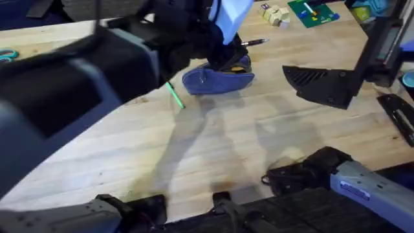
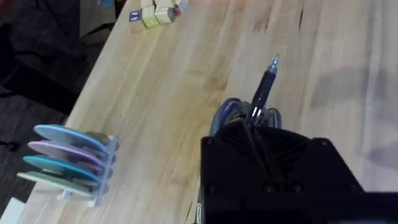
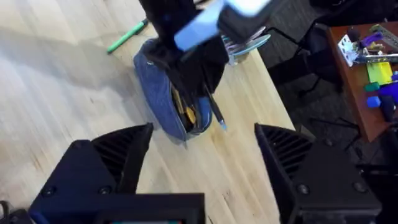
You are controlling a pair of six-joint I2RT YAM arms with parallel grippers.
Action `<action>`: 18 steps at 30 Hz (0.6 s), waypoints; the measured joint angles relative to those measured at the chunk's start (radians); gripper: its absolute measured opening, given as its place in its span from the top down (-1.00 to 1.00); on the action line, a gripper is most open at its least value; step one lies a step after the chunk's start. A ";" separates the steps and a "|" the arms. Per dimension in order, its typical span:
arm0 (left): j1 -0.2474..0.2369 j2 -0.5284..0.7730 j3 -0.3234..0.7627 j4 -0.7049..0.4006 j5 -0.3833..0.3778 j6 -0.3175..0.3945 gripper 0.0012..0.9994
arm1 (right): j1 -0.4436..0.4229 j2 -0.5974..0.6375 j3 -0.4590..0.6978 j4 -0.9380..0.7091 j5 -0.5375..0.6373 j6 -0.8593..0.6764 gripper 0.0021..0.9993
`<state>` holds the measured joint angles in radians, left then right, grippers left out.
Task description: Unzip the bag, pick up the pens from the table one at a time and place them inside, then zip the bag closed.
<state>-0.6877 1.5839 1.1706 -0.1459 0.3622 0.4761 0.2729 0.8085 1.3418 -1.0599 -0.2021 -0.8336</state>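
From overhead, the soft blue-grey fabric pouch [image 1: 217, 80] lies open far out on the light-wood plank worktop [image 1: 213, 155], the bright green pen [image 1: 175, 95] just beside it; the limp pouch probably needs pinning near its zipper. In the left wrist view, the left claw [image 2: 261, 140] is closed on the light, stiff, probably slippery dark blue-black pen [image 2: 264, 87], tip past the pouch. In the right wrist view, the right claw [image 3: 202, 146] hangs wide open and empty, near the pouch.

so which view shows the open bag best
The right wrist view: the bag lies unzipped, its yellow lining showing, with the left gripper holding the dark pen over the opening. Overhead shows the bag partly hidden under that arm. The left wrist view shows just a sliver of it past the gripper.
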 joint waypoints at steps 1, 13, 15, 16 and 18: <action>-0.004 0.018 0.000 0.016 0.000 -0.001 0.92 | 0.000 0.000 0.000 0.000 0.000 0.000 -1.00; -0.053 0.120 0.000 0.084 0.003 -0.002 0.92 | 0.000 0.000 0.000 0.000 0.000 0.000 -1.00; -0.053 0.128 0.000 0.087 0.002 -0.002 0.92 | 0.000 0.000 0.000 0.000 0.000 0.000 -1.00; -0.052 0.133 0.000 0.092 0.001 -0.002 0.92 | 0.000 0.000 0.000 0.000 0.000 0.000 -1.00; -0.052 0.146 0.000 0.099 0.000 -0.002 0.92 | 0.000 0.000 0.000 0.000 0.000 0.000 -1.00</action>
<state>-0.7399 1.7297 1.1706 -0.0466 0.3622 0.4740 0.2729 0.8085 1.3418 -1.0599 -0.2024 -0.8336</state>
